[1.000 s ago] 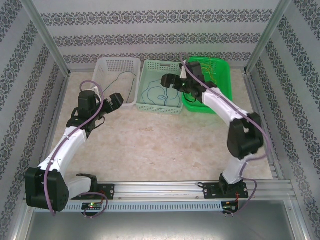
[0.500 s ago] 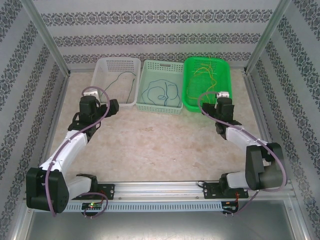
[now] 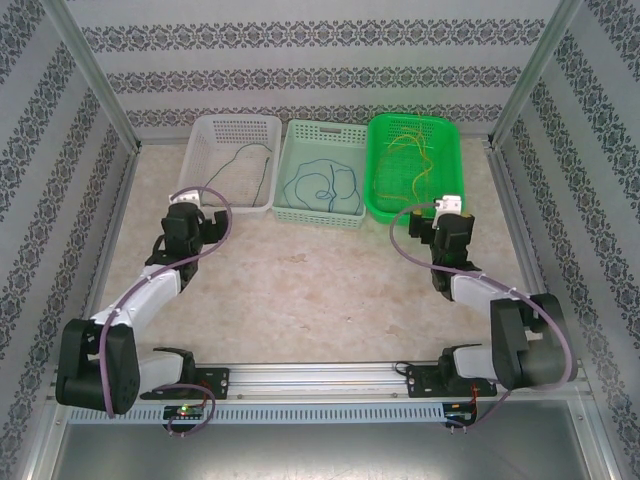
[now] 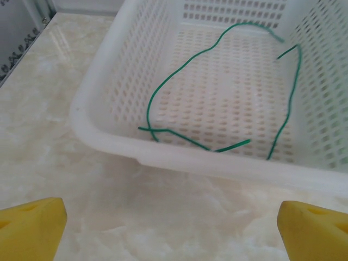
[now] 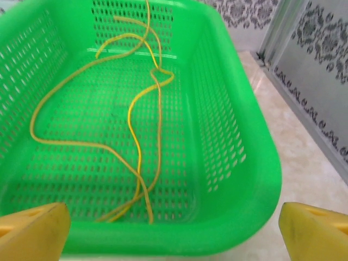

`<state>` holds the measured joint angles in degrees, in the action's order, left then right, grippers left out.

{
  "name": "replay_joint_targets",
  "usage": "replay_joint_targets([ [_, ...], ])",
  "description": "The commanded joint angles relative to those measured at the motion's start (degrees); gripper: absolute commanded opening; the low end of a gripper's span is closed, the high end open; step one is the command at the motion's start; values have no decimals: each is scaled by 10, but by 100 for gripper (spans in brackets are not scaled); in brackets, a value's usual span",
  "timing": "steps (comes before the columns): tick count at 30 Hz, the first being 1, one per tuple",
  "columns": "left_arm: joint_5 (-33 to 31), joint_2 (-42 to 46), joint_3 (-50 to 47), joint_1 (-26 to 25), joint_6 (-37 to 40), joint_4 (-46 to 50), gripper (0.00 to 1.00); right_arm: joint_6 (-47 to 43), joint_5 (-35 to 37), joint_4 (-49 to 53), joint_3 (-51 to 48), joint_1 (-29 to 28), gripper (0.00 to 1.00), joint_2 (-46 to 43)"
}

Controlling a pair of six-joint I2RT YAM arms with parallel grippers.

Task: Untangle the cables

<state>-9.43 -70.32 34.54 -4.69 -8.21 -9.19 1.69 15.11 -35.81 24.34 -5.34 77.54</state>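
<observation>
inside three baskets (image 3: 318,214) lie cables (image 4: 148,109), colour-sorted.

Striped floral-patterned walls (image 3: 320,70); beige marble-look tabletop (image 3: 320,290); aluminium corner posts (image 3: 90,75); even light.

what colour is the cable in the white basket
Green cable, best in the left wrist view.

No legible text on anything.
</observation>
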Motion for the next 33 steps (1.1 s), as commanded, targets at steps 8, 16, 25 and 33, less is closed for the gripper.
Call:
replay_joint_targets([
  [8, -49, -53, -95, 7, 62, -219, 100, 6, 9, -111, -15, 9, 98, 56],
  [16, 31, -147, -80, 8, 103, -303, 100, 3, -39, -193, -35, 19, 98, 100],
  [25, 28, -198, -124, 23, 82, -424, 99, 8, -60, -159, -27, 29, 98, 88],
  [33, 43, -190, -115, 31, 77, -396, 99, 4, -57, -165, -30, 26, 98, 88],
])
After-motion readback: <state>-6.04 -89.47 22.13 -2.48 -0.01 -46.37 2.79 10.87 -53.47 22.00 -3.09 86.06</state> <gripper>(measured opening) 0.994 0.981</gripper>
